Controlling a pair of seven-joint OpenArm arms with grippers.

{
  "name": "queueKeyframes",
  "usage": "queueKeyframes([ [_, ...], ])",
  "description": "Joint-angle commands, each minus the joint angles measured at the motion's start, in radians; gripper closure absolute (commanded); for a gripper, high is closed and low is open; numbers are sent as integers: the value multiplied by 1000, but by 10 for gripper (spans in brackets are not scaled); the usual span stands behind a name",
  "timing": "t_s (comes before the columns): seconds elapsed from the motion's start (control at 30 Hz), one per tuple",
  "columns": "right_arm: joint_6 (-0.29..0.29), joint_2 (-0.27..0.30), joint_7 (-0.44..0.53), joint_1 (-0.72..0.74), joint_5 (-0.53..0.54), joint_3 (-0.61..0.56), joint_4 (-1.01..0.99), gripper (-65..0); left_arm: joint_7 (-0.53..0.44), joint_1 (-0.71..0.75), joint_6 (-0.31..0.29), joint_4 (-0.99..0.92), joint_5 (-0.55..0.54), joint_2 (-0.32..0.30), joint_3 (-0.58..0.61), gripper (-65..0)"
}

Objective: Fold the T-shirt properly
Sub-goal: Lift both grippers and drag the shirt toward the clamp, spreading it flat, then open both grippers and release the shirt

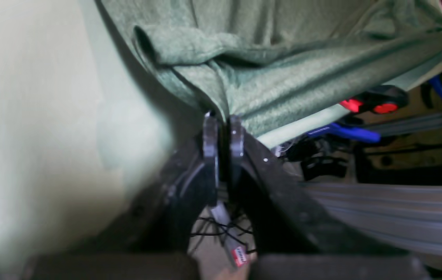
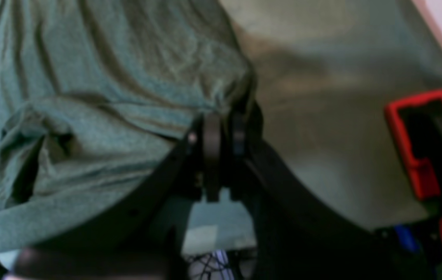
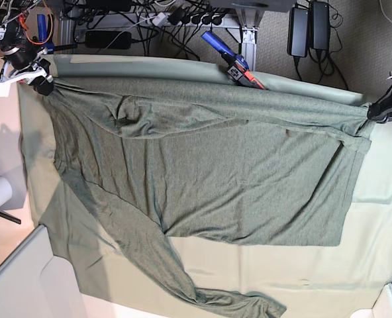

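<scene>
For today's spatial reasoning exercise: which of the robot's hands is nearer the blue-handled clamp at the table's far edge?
Left. The left hand grips the T-shirt nearer the blue-handled clamp; the right hand is farther away.

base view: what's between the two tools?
The T-shirt, pulled across between the left tool and the right tool; both pinch its edge. Clearest in base view.

Table (image 3: 381,218) covered by a pale light-green cloth (image 3: 375,265), bare cloth showing along the near edge and at both ends. Directly on the cloth, a dark olive-green T-shirt (image 3: 209,172) spread wide and wrinkled, one long sleeve (image 3: 183,271) trailing diagonally toward the near edge. At the far edge, a blue-and-red clamp (image 3: 230,61) gripping the cloth.
</scene>
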Motion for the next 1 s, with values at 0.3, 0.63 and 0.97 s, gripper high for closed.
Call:
queueKeyframes([
  [0.3, 11, 33, 35, -46, -2, 50, 15, 0, -10, 43, -4, 13, -34, -25, -59, 0],
  [0.63, 11, 33, 76, -45, -74, 50, 15, 0, -28, 41, -4, 13, -32, -25, -58, 0],
  [0.97, 10, 30, 95, -45, -98, 50, 15, -123, -29, 42, -4, 13, -23, -25, -58, -1],
])
